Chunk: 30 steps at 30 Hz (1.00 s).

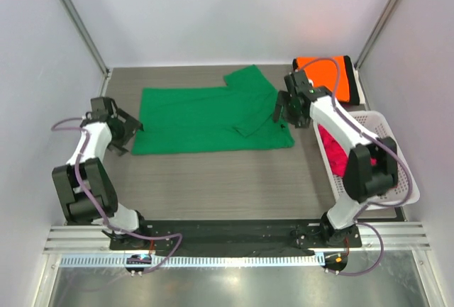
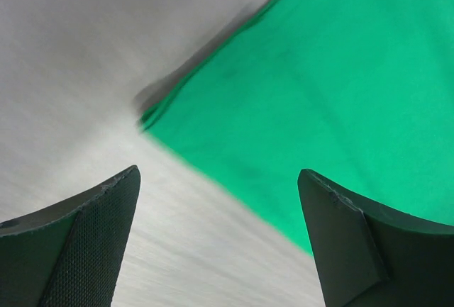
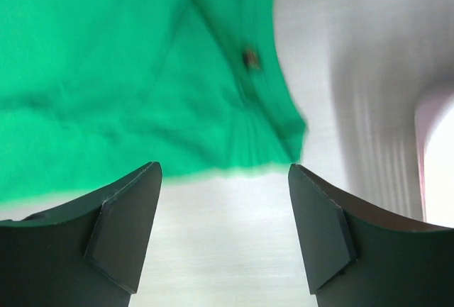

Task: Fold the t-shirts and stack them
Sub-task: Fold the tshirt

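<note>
A bright green t-shirt (image 1: 206, 119) lies spread on the table, its right part folded over with a sleeve at the top. My left gripper (image 1: 131, 128) is open and empty just off the shirt's left edge; the left wrist view shows the shirt's corner (image 2: 319, 108) ahead of the gripper (image 2: 220, 208). My right gripper (image 1: 281, 107) is open and empty by the shirt's right edge; the right wrist view shows the green cloth (image 3: 128, 73) ahead of the gripper (image 3: 223, 208). A folded orange t-shirt (image 1: 328, 73) on a black one lies at the back right. A magenta-pink t-shirt (image 1: 333, 152) lies in the basket.
A white mesh basket (image 1: 394, 158) stands at the right edge of the table, beside the right arm. The enclosure's walls and posts close in the back and both sides. Bare wooden tabletop (image 1: 227, 179) lies in front of the green shirt.
</note>
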Each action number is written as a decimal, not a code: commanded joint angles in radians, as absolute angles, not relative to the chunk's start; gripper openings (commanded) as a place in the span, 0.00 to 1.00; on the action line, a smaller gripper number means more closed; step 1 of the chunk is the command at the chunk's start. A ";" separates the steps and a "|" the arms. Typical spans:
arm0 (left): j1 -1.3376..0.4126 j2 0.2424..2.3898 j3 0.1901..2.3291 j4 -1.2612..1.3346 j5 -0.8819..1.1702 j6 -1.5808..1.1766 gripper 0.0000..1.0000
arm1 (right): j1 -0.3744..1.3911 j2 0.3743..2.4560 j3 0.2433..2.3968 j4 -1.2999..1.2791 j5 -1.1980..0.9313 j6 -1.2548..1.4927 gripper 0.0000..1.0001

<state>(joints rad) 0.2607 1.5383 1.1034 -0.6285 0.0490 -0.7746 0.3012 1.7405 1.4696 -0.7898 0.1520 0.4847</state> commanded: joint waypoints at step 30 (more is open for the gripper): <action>0.279 1.574 1.003 -0.394 0.067 -0.897 0.00 | 0.222 1.792 1.372 -0.604 0.057 0.457 0.01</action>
<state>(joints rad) 0.2760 1.5768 0.8536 -0.3477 0.0540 -0.9070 0.2268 1.7981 1.1980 -0.5358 0.0395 0.4889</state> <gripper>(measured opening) 0.013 0.053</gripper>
